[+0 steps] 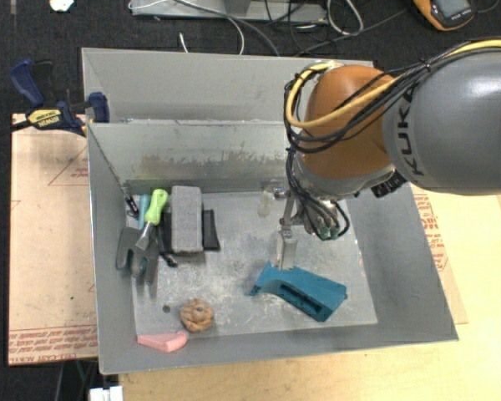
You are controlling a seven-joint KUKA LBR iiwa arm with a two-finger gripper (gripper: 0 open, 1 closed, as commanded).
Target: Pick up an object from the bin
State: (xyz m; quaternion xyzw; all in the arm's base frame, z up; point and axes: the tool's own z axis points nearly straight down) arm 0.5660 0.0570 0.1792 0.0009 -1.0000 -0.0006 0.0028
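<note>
Gripper [284, 256] is being held just above teal block [307, 293], bin [192, 153] ctr-right.
Gripper state (apart/together) cannot be told from this view.

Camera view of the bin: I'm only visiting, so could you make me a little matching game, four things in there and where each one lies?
Things:
1. teal plastic piece
2. pink flat piece
3. grey block
4. brown knotted lump

Places:
a. near left corner of the bin
b. left side, next to a green-handled tool
c. near edge, just right of the corner piece
d. right of the middle, close under the gripper

Pairs: 1-d, 2-a, 3-b, 4-c.
</note>
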